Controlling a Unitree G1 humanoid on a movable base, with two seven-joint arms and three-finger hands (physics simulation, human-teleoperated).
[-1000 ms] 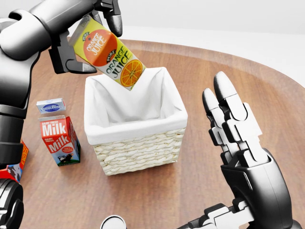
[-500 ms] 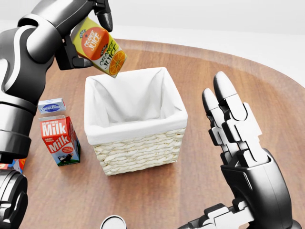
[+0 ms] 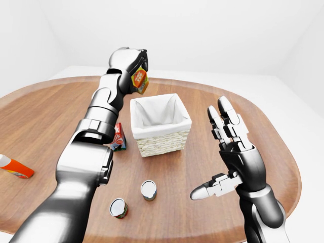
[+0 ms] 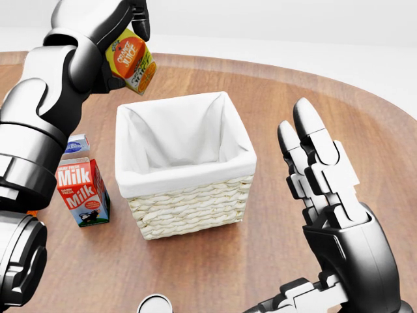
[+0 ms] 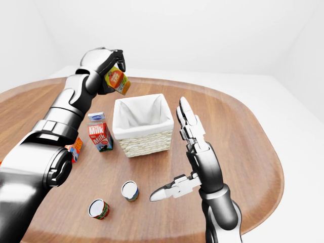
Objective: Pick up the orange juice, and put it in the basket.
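Wood table (image 3: 45, 111), white room; left robot hand (image 4: 124, 26) grips orange juice (image 4: 132, 60); right robot hand (image 4: 326, 189) splayed.

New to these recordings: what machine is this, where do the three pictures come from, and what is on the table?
It is a simulated humanoid robot; all three cameras sit on its head, looking over its arms. Its left hand has its fingers closed round an orange juice carton, held in the air near the upper left corner of a white-lined wicker basket. The right hand is open and empty. On the wooden table also stand a milk carton and two cans.
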